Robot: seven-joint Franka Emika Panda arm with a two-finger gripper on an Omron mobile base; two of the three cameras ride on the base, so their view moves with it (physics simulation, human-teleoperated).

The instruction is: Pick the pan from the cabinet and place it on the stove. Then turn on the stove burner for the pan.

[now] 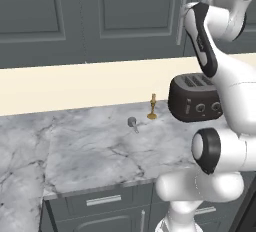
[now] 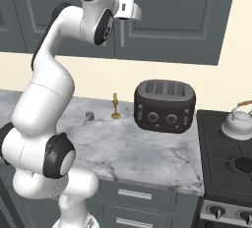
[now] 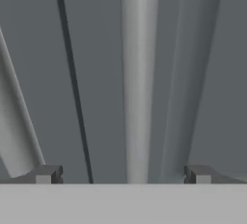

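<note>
Left base view: the arm reaches up to the closed cabinet (image 1: 125,11), its hand at the silver bar handle (image 1: 183,13) above the toaster (image 1: 195,97). Right base view: the stove (image 2: 231,173) sits at far right, carrying a kettle (image 2: 238,122). Hand view: the gripper (image 3: 123,174), jaws wide apart, straddles the handle; closing and pulling comes next. The pan presumably waits unseen behind the doors.
</note>
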